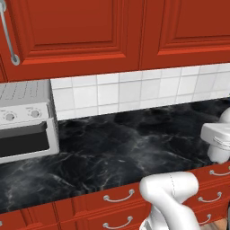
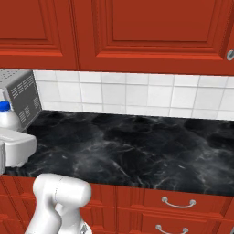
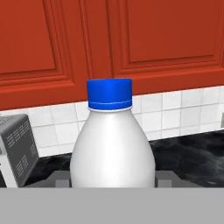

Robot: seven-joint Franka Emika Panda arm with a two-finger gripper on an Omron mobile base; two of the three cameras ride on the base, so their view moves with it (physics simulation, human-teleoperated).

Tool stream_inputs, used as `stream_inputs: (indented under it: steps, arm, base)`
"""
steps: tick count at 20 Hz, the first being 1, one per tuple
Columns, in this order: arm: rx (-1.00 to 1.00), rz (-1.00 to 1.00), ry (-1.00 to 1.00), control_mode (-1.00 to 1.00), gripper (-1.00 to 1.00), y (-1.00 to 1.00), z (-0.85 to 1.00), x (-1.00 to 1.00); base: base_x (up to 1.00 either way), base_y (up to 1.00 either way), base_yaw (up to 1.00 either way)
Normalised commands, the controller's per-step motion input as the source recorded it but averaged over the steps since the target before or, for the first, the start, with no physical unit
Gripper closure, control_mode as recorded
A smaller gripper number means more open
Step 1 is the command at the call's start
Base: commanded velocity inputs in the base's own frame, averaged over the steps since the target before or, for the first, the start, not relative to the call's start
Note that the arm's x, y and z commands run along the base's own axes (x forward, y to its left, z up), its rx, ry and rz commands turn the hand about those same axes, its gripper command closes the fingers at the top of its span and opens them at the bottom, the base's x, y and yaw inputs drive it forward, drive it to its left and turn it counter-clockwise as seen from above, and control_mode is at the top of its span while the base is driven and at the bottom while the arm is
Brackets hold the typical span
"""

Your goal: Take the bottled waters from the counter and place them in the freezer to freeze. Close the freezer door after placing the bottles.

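I have the blue-capped bottle (image 3: 112,148) right up against the hand camera, standing upright with its cap (image 3: 109,93) at the top and its white body swelling out below. The gripper (image 3: 113,180) sits low at the bottle's base, a grey finger (image 3: 59,179) showing at either side of the body, so I read it as closed on the bottle. From the right base view I see the same bottle (image 2: 8,119) at the far left edge, its cap just above the white hand (image 2: 16,147), with the toaster oven (image 2: 20,98) close behind it. The bottle appears raised above the counter (image 2: 137,151) rather than resting on it, though I cannot be sure of that from these angles. In the left base view the hand (image 1: 218,137) shows at the right edge over the black marble counter (image 1: 112,148), and the toaster oven (image 1: 27,119) stands at the left against the white tile backsplash (image 1: 134,92). Red cabinets (image 1: 81,31) hang above, and red drawers (image 1: 119,202) with silver handles run below the counter's front edge.
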Motion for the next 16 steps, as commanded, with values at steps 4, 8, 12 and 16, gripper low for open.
stream_inputs:
  steps: [4,8,12,16]
  arm:
    - [0.00,0.00,0.00,-1.00,1.00,0.00,0.00,0.00]
    - [0.00,0.01,0.00,1.00,1.00,0.00,-0.03,-0.01]
    - [0.00,0.00,0.00,1.00,1.00,0.00,0.00,0.00]
    - [0.00,0.00,0.00,1.00,1.00,0.00,0.00,0.00]
  base:
    - [0.00,0.00,0.00]
    - [-0.03,0.00,0.02]
    - [-0.43,0.16,0.16]
    - [-0.42,0.21,0.31]
